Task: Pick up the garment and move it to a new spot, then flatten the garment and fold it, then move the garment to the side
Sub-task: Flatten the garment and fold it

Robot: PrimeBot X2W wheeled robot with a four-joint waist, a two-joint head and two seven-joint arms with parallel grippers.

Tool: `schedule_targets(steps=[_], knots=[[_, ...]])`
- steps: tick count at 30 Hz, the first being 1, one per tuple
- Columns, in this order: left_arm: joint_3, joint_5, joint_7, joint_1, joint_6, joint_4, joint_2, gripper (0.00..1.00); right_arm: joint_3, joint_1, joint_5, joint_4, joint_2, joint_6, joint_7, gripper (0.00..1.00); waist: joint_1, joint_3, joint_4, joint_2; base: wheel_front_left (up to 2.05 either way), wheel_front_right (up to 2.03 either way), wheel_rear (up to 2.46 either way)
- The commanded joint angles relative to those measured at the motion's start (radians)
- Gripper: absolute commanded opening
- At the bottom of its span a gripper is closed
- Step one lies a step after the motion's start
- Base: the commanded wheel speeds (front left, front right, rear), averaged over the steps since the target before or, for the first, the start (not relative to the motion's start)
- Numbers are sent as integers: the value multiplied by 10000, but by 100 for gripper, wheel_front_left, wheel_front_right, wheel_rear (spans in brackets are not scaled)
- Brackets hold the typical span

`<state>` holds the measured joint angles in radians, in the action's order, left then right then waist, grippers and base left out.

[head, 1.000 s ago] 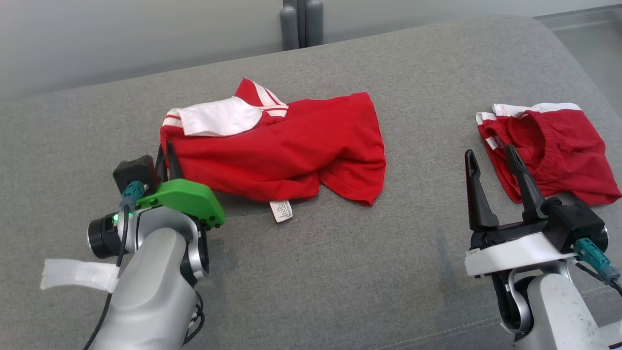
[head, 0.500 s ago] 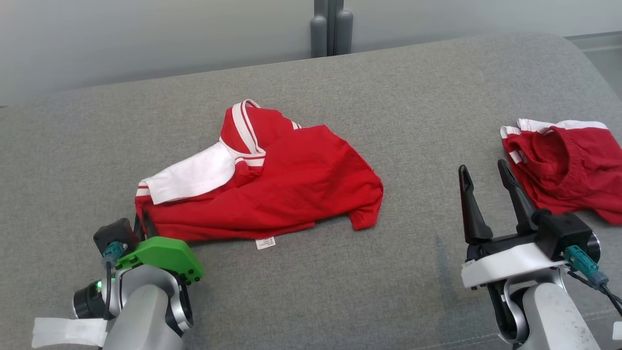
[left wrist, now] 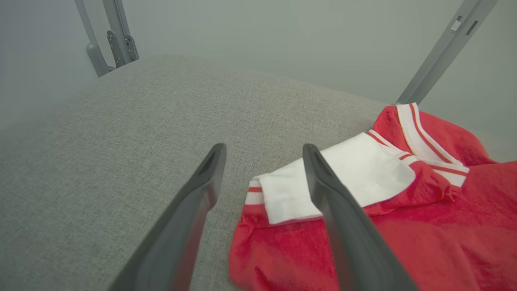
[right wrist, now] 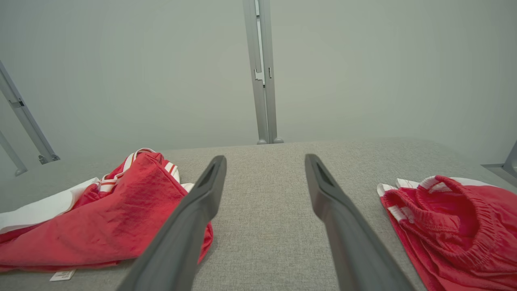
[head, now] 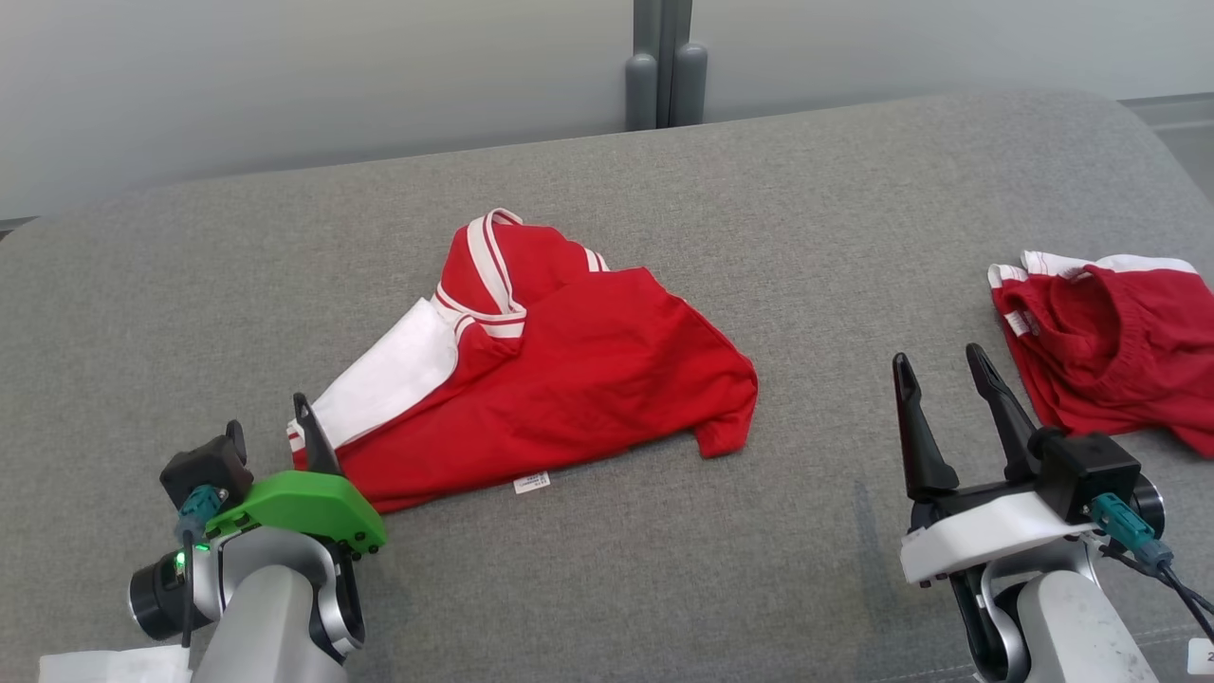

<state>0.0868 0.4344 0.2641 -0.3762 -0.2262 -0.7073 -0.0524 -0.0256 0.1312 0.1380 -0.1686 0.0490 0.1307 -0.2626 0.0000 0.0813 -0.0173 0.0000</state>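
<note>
The garment [head: 588, 379] is a red shirt with a white sleeve and striped white trim. It lies crumpled in the middle of the grey padded surface [head: 607, 588]. My left gripper [head: 268, 422] stands open at the garment's near-left corner, beside the white sleeve cuff. In the left wrist view its fingers [left wrist: 263, 150] are spread wide; the right one overlaps the sleeve of the garment [left wrist: 444, 226] and nothing is pinched. My right gripper [head: 938, 359] is open and empty at the lower right, well away from the garment [right wrist: 117, 218], with bare grey fabric between its fingers [right wrist: 264, 159].
Red shorts [head: 1110, 351] with white trim lie at the right edge, just right of my right gripper, and also show as the shorts [right wrist: 448, 226] in the right wrist view. A grey metal post [head: 664, 66] stands behind the surface against a pale wall. The far edge curves down.
My left gripper, shut on the garment's corner, dragged it toward the near left, stretching it out, then opened and let go. The camera shifted too. The right gripper stayed open.
</note>
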Motion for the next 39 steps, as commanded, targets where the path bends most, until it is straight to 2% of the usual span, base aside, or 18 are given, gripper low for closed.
schedule_targets(steps=[1, 8, 17, 23, 30, 38, 39], knots=[[-83, -261, -1, 181, 114, 217, -42, 100, 42, -114, -12, -48, 30, 1, -12, 100, 0, -39, 69, 0, 0, 0, 0], [354, -1025, -1, 333, 853, 373, -166, 100, 60, -190, -190, -291, 30, 1, 326, 100, 0, -133, 358, 0, 0, 0, 0], [1085, -1146, -340, 509, 1746, 351, -287, 100, -152, 228, -458, -1234, 34, 1, 1070, 100, 0, -65, 915, 0, 0, 0, 0], [1226, -1207, -255, 886, 1751, 966, -373, 100, -332, 685, -308, -2181, 30, 1, 1323, 100, 0, 7, 1299, 0, 0, 0, 0], [1243, -1048, -144, 1575, 1530, 2052, -274, 100, -314, 1526, -5, -4106, 90, 1, 1437, 100, 0, 126, 1981, 0, 0, 0, 0], [1275, -928, -101, 1878, 1356, 2680, -213, 100, -514, 2540, 1021, -6214, 66, 1, 1063, 100, 0, 274, 2510, 0, 0, 0, 0], [1281, -926, -97, 1887, 1330, 2719, -213, 100, -563, 2667, 1125, -6466, 65, -1, 1013, 76, 0, 289, 2532, 0, 0, 0, 0]])
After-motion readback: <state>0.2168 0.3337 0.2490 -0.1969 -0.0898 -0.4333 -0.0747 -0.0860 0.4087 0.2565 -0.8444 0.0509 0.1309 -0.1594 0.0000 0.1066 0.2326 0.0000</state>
